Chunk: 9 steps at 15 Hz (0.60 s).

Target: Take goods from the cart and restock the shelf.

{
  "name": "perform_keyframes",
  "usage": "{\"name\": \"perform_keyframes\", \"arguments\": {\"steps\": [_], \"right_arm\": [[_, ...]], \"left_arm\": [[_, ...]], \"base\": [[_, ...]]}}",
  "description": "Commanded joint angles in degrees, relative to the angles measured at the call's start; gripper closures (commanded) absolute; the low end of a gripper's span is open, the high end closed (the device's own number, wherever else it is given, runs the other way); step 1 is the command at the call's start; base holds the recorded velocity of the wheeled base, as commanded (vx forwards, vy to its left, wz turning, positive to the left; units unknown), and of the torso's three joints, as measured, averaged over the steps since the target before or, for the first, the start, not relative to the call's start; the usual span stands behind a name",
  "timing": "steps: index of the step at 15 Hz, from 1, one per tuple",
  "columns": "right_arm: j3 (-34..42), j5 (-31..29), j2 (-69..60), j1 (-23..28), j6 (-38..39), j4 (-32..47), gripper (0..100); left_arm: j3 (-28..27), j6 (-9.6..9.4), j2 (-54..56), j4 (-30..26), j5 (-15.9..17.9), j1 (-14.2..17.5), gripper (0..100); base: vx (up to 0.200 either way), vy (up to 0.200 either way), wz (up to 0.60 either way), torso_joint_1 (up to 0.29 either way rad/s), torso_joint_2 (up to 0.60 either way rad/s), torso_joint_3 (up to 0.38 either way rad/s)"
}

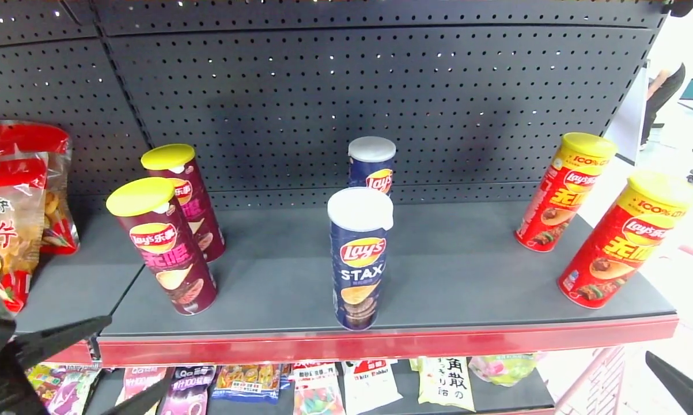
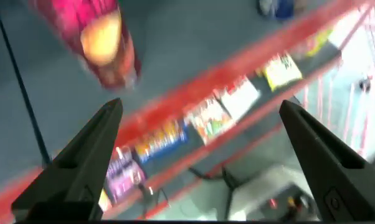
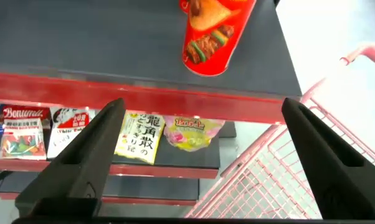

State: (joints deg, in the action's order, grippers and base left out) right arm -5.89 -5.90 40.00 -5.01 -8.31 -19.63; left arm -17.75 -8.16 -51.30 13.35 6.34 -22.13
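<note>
On the grey shelf point(image 1: 438, 271) stand two maroon chip cans point(image 1: 162, 245) with yellow lids at the left, two blue cans point(image 1: 359, 259) in the middle and two red cans point(image 1: 623, 242) at the right. My left gripper point(image 1: 139, 349) hangs open below the shelf's front edge at the lower left, holding nothing. In the left wrist view the left gripper point(image 2: 200, 104) frames the red shelf edge, with a maroon can point(image 2: 106, 43) beyond. My right gripper point(image 3: 203, 102) is open and holds nothing, below the front red can point(image 3: 215, 31). The pink wire cart point(image 3: 268, 186) lies under it.
Snack bags point(image 1: 12, 202) lean at the shelf's far left. A lower shelf point(image 1: 513, 395) holds several small packets point(image 1: 444, 380). The red price rail point(image 1: 381, 343) runs along the shelf front. Pegboard point(image 1: 381, 98) backs the shelf. Open gaps lie between the can groups.
</note>
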Motion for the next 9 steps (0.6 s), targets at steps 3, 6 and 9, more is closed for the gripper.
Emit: {"name": "perform_keyframes", "arguments": {"steps": [3, 6, 9], "right_arm": [[0.2, 0.0, -0.8, -0.1, 0.1, -0.1, 0], [-0.1, 0.0, -0.8, -0.1, 0.1, -0.1, 0], [-0.1, 0.0, -1.0, -0.1, 0.1, -0.1, 0]], "left_arm": [[-2.6, 3.85, -20.9, 16.2, -5.5, -9.7, 0], [-5.6, 7.72, -26.0, 16.3, -9.6, -15.1, 0], [-6.9, 7.45, -30.8, 16.4, -10.1, -15.2, 0]], "base": [[0.000, 0.000, 0.00, 0.000, 0.00, 0.000], [0.000, 0.000, 0.00, 0.000, 0.00, 0.000], [0.000, 0.000, 0.00, 0.000, 0.00, 0.000]]}}
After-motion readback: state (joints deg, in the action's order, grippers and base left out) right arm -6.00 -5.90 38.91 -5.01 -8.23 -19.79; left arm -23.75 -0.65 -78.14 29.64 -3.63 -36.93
